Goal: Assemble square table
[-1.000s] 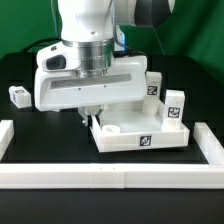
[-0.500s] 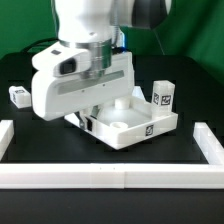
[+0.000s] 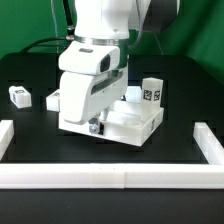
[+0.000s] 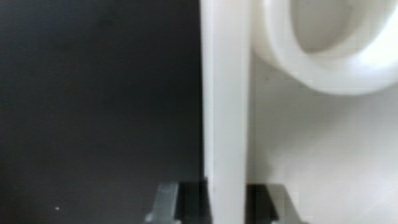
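The white square table top (image 3: 143, 124) lies on the black table, turned at an angle, its rim up. My gripper (image 3: 97, 126) reaches down at the top's near side, at its middle. In the wrist view my gripper (image 4: 222, 203) is shut on the top's raised rim (image 4: 228, 100), one dark finger (image 4: 178, 202) on each side. A round corner socket (image 4: 329, 50) shows inside the tray. A tagged white leg block (image 3: 152, 92) stands upright in the top's right corner. Another leg block (image 3: 20, 96) lies at the exterior view's left.
Long white border bars run along the front (image 3: 110, 177), the exterior view's left (image 3: 5, 136) and right (image 3: 211, 142). A small white part (image 3: 52, 101) sits beside my arm's hand. The arm's body hides the top's far corner.
My gripper has turned and shifted, swinging the table top with it from square-on to angled. The tagged leg block still stands in the top's corner and has swung round with it.
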You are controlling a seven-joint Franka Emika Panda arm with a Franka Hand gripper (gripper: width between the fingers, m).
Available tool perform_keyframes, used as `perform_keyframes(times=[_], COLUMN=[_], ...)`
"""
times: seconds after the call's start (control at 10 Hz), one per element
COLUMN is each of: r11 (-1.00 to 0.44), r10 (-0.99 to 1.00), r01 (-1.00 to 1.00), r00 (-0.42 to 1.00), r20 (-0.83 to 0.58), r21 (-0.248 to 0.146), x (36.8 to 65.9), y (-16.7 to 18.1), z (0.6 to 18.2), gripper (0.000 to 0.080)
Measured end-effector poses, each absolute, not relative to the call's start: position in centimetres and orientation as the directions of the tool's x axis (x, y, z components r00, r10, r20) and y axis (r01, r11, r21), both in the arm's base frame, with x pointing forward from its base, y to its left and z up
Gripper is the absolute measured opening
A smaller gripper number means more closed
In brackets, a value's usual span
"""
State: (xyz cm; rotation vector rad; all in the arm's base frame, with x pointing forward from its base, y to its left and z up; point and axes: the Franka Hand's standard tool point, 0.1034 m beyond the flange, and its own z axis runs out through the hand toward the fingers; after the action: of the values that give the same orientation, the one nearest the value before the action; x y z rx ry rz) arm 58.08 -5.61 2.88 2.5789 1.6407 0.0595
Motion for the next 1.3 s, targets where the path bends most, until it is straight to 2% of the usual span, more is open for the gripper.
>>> perform_keyframes(times=[0.1, 0.2, 0.3, 0.4, 0.5, 0.6, 1.0, 1.1, 1.3], r11=[-0.326, -0.284, -0.186, -0.11, -0.05, -0.09, -0.101, -0.101, -0.095], r10=[0.943, 0.956, 0.981, 0.993, 0.998, 0.995, 0.994, 0.994, 0.995], r01=[0.941, 0.952, 0.973, 0.977, 0.978, 0.973, 0.972, 0.972, 0.97], r00=[0.33, 0.29, 0.192, 0.116, 0.057, 0.096, 0.108, 0.106, 0.097], r20=[-0.034, -0.039, -0.035, -0.024, -0.03, -0.019, -0.019, -0.014, 0.0], r21=[0.093, 0.11, 0.135, 0.18, 0.202, 0.214, 0.212, 0.214, 0.222], x=[58.1, 59.2, 60.8, 62.3, 62.8, 62.9, 62.9, 63.3, 65.8], y=[-5.6, -4.1, -2.1, -1.0, 0.0, 0.9, 0.5, 1.2, 3.1], z=[2.9, 3.0, 2.7, 2.4, 2.2, 2.2, 2.3, 2.5, 3.1], gripper=[0.0054, 0.0054, 0.0054, 0.0054, 0.0054, 0.0061, 0.0062, 0.0062, 0.0062])
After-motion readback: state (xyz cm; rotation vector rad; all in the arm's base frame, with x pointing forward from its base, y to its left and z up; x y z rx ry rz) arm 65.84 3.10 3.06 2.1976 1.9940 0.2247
